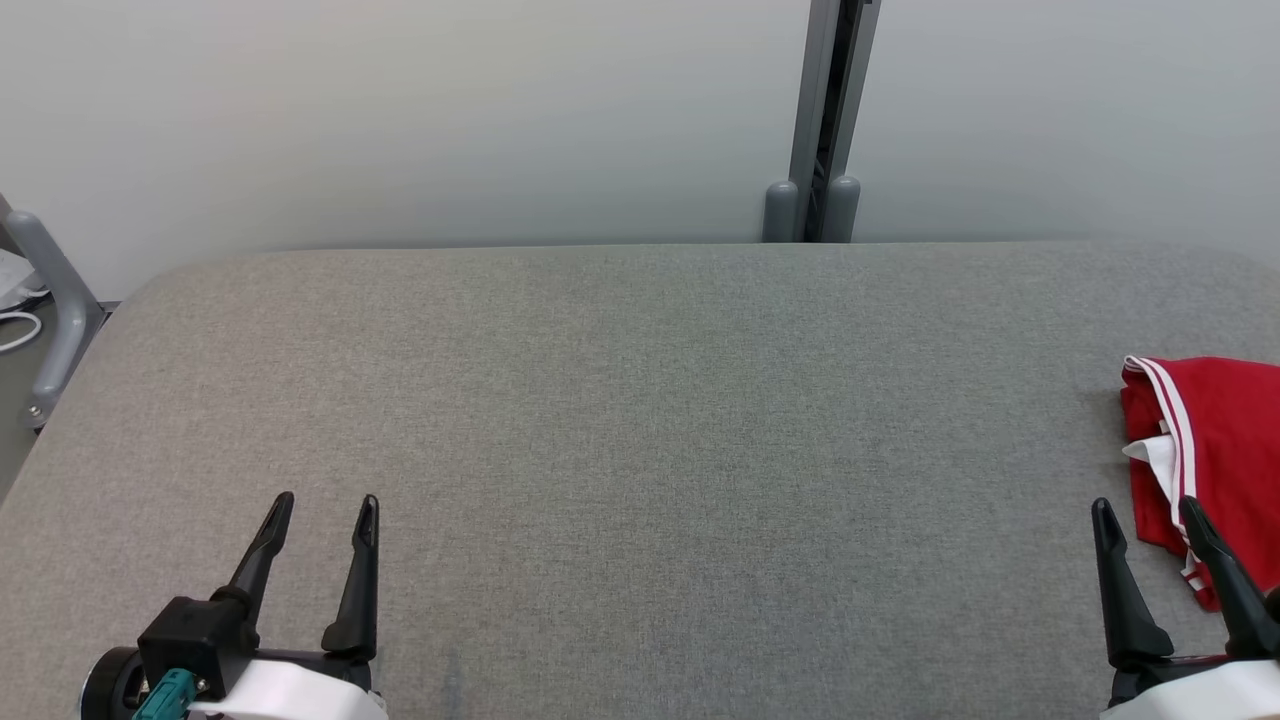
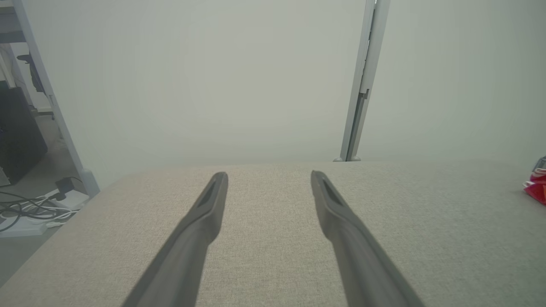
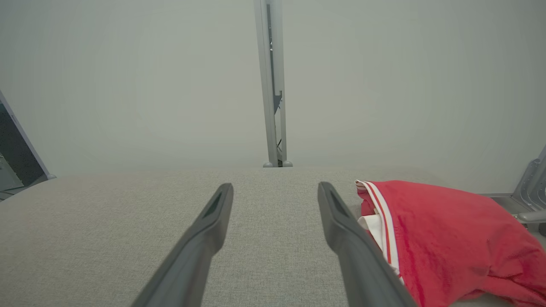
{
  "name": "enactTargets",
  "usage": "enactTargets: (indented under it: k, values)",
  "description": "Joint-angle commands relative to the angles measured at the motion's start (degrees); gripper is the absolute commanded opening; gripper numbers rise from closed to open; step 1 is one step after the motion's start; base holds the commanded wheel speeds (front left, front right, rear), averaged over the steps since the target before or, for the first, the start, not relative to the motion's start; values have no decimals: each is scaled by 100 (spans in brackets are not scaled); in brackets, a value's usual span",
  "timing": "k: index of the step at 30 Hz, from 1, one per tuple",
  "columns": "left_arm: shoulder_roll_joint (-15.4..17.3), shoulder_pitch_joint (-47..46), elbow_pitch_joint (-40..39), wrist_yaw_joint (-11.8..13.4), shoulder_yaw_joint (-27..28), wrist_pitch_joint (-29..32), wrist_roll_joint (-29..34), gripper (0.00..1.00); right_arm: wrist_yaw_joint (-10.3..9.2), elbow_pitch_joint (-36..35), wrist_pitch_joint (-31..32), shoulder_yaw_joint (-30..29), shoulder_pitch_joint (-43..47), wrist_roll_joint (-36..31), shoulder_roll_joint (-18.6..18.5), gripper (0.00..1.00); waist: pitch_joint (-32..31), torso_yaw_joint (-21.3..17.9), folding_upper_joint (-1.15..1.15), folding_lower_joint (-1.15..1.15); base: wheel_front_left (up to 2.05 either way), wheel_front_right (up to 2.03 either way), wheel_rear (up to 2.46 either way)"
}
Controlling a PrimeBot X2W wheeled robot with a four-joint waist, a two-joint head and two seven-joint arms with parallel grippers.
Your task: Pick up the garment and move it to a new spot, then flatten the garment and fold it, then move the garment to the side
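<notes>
On the bench, the red garment lies heaped at the right edge.
My right end effector, released and empty, hangs just beside it; my left end effector, likewise released, is well apart near the front left corner. I judge a pinch on one loose layer could drag the heap off that edge. Its outer side is cut off; its type is unclear.

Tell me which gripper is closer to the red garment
Right. The right gripper sits just beside the red garment; the left gripper is far across the table, at its left end.
</notes>
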Motion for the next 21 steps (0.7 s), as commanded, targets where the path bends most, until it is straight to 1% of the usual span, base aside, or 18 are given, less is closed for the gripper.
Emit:
enactTargets:
  k: [1,15,16,20,21]
  values:
    - [40,-43,0,31,10,16,-14,100,-5,-3,-15,-10,63,-8,1,100,-2,-1,0,0,0,0,0]
    - [80,-51,-43,90,41,13,-104,100,-5,117,-80,2,31,37,8,100,-29,-56,0,0,0,0,0]
    - [47,0,-33,70,16,27,-70,0,0,121,-65,4,1,12,15,0,-33,-56,0,0,0,0,0]
    - [-71,111,162,65,-39,47,-74,0,0,319,-64,28,34,17,88,0,-35,-57,0,0,0,0,0]
    - [-83,93,182,48,-4,85,-176,0,0,329,-82,51,29,129,87,0,-34,-61,0,0,0,0,0]
